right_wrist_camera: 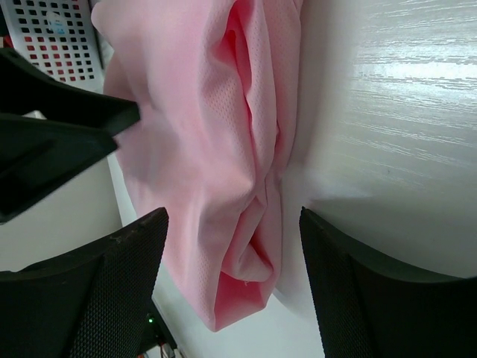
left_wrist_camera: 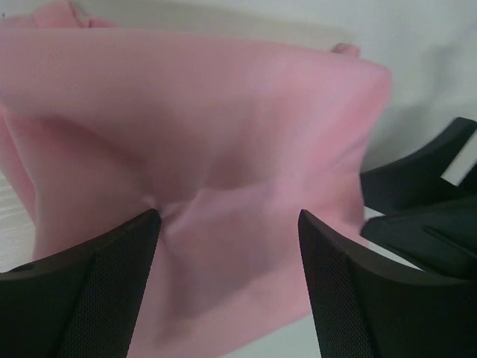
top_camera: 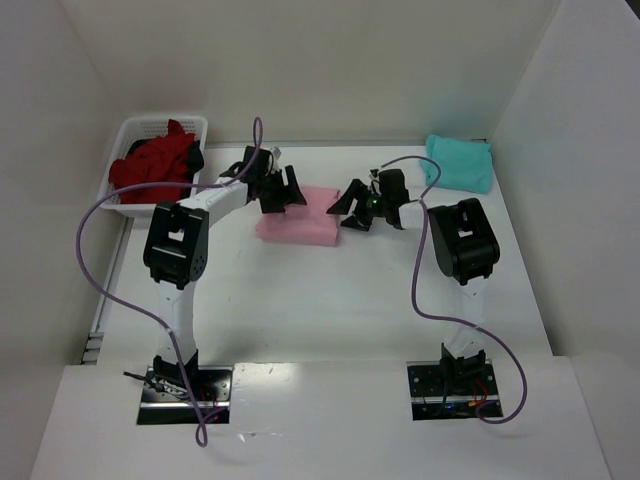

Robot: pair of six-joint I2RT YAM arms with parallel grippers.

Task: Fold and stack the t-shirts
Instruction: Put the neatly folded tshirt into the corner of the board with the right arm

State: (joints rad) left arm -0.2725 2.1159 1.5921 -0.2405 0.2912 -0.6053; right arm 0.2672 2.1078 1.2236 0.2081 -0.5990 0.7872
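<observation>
Where the pink t-shirt [top_camera: 298, 218] lies on the worktop [top_camera: 330, 300], left end effector [top_camera: 282, 194] and right end effector [top_camera: 349, 212] are seen spread apart.

A folded shirt [top_camera: 298, 215] is laid mid-table [top_camera: 320, 300], toward the far edge, between the left gripper [top_camera: 280, 190] and the right gripper [top_camera: 355, 208]. A basket [top_camera: 140, 125] with heaped shirts [top_camera: 155, 165] in it is set at the far left corner. A second folded shirt [top_camera: 460, 162] is set at the far right corner.

white worktop [top_camera: 320, 300], faint wood grain. plain white walls [top_camera: 330, 60] on three sides. even light, soft glare at front edge.
</observation>
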